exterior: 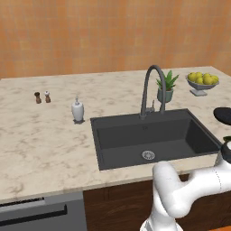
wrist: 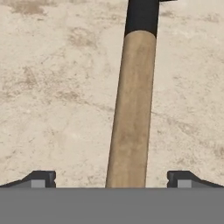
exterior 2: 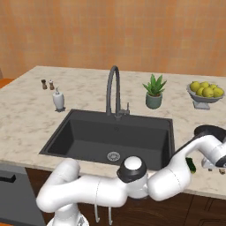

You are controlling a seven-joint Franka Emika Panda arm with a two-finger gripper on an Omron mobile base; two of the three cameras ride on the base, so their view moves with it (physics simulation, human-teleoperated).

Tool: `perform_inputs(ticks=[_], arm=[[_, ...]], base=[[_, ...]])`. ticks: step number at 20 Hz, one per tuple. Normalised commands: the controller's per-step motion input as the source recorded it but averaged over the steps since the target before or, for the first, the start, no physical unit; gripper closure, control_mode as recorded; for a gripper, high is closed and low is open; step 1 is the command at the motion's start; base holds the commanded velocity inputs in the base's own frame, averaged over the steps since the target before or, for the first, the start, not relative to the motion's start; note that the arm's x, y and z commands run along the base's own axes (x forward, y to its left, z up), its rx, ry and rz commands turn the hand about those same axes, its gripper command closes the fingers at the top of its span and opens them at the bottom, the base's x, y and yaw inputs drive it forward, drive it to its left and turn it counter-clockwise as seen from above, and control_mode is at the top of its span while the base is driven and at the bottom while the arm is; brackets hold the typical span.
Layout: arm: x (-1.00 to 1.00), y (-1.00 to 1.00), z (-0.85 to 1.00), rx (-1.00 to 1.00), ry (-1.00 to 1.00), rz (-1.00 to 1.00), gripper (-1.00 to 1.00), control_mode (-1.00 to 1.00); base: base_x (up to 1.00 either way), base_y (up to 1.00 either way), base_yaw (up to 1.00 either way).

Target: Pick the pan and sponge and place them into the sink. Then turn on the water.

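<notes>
Claw over pan handle, pre-grasp

My gripper [wrist: 112,179] hangs spread wide, holding nothing, with the pan [wrist: 133,92] handle running straight up between my fingertips [wrist: 41,178] in the hand view. Long axis of the wooden handle lies along my line of sight, crosswise to my closing direction, so a straight descent should bracket it. Pan sits on the counter [exterior: 40,140] right of the sink [exterior: 101,149]; its dark rim [exterior 2: 211,130] shows past my wrist. Fruit bowl [exterior 2: 204,98] and potted plant [exterior 2: 154,92] stand behind, well apart. Nothing blocks the drop. Sponge not identified.
</notes>
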Motion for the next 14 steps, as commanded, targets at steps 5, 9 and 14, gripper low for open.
perform_inputs(ticks=[5,9,14], arm=[[0.13,0.43,-0.67,-0.12,0.04,0.00,1.00,-1.00],[0.08,0.78,-0.96,-0.20,0.05,0.01,1.00,-1.00],[0.11,0.61,-0.70,-0.20,-0.03,0.12,1.00,-1.00]], base=[[0.00,0.00,0.00],[0.00,0.00,0.00],[0.00,0.00,0.00]])
